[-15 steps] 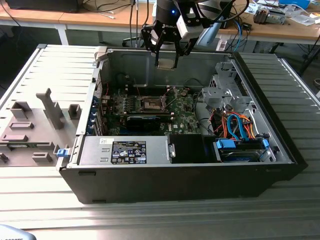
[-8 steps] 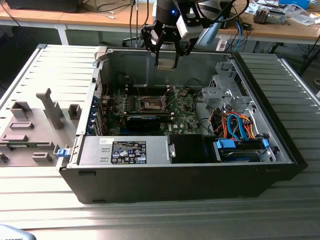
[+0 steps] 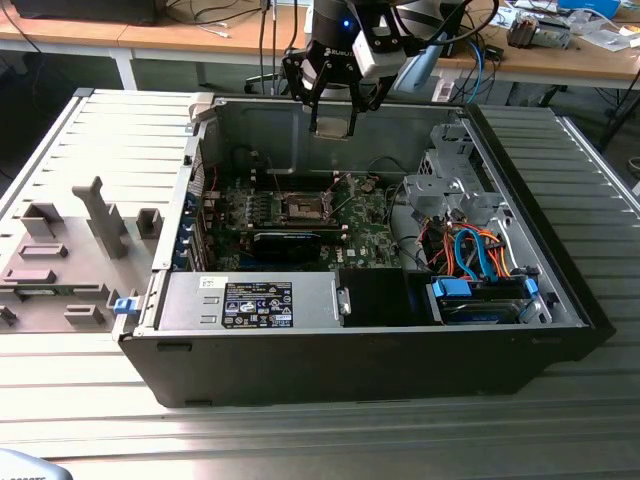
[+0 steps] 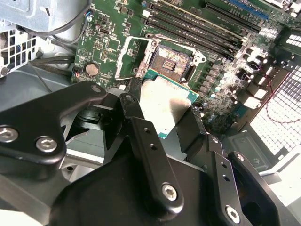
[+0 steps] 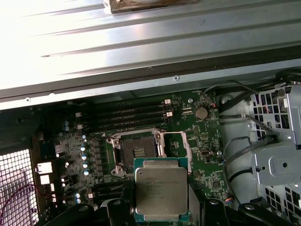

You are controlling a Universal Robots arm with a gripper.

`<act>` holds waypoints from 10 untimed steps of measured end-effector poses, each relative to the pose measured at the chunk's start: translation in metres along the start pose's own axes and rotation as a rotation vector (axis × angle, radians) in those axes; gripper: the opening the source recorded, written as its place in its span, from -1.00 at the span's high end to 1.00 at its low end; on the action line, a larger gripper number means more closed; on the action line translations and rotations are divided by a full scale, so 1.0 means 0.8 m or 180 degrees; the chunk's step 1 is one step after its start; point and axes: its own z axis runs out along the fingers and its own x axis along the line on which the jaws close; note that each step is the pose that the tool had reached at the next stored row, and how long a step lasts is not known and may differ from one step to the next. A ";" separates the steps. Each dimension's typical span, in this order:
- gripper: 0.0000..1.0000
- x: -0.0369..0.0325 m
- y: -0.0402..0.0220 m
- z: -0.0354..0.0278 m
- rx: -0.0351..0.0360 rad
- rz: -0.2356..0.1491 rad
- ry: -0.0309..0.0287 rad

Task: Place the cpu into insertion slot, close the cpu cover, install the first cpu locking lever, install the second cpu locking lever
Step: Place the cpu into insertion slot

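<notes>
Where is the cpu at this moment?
In both wrist views the cpu is held by the gripper, raised above the green board, near the open insertion slot but not in it.

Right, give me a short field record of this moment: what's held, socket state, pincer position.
held: small flat square silvery-grey metal-topped cpu, clamped at its edges by the black pincer
pincer position: raised over the open black computer case
socket: square metal-rimmed insertion slot with dark centre, empty and uncovered
cpu versus socket: apart, chip not yet seated
</notes>
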 end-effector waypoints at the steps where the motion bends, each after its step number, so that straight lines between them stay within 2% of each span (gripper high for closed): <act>1: -0.09 0.0000 0.0000 0.0000 0.0000 0.0002 0.0000; 10: -0.09 0.0000 0.0000 0.0000 0.0000 0.0023 0.0000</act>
